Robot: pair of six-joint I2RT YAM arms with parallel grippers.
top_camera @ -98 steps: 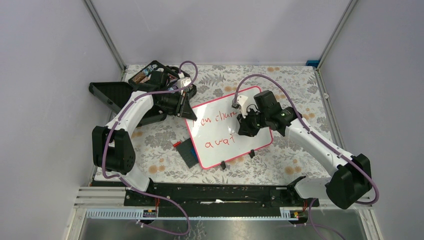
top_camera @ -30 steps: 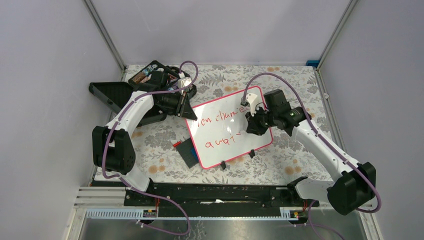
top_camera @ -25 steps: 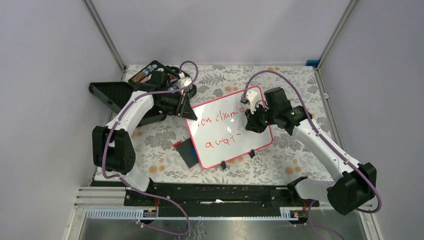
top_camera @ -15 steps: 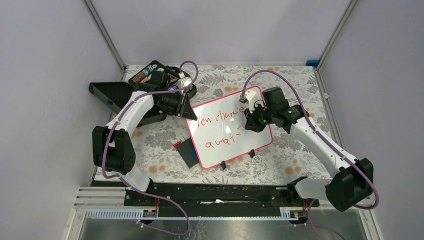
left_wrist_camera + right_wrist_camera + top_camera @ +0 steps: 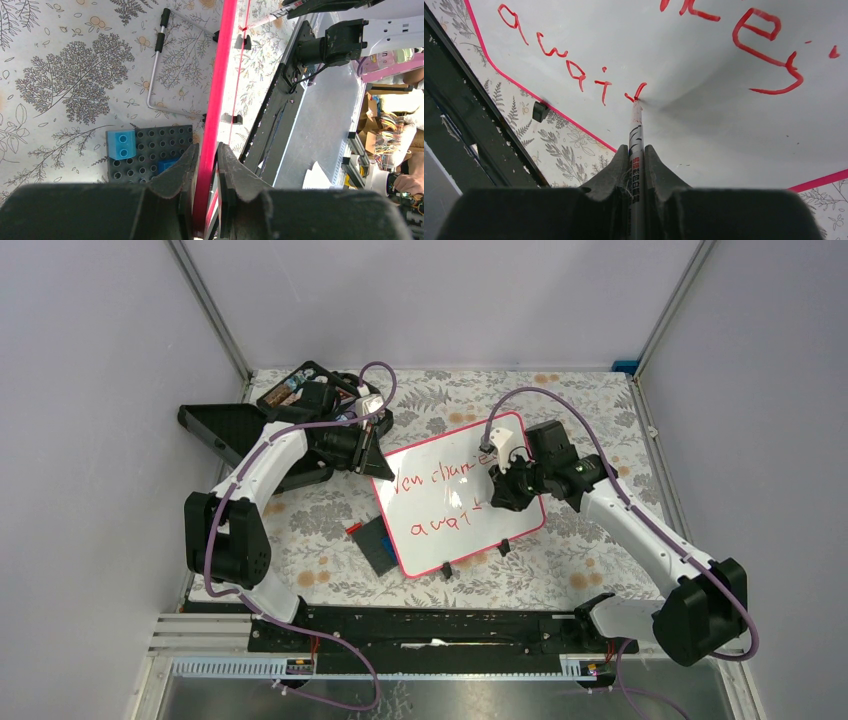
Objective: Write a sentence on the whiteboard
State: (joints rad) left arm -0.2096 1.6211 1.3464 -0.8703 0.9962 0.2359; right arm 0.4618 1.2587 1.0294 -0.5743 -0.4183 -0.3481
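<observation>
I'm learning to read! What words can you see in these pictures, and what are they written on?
"await": red, lower line of the sentence on the whiteboard.
Upper line: roughly "New chances", scrawled, so not certain.
Print on the marker barrel: too small to read.

I record a bench covered in a white sheet printed with grey leaves and orange flowers. On it lies a small dark grey studded plate, which carries a light blue block at one corner and a darker blue block, partly hidden. A bent metal rod with black grips lies near the plate. At far left I see an open black plastic tray. Just behind the tray is a black box of small items, contents unclear. A small blue object sits at the far right corner.
</observation>
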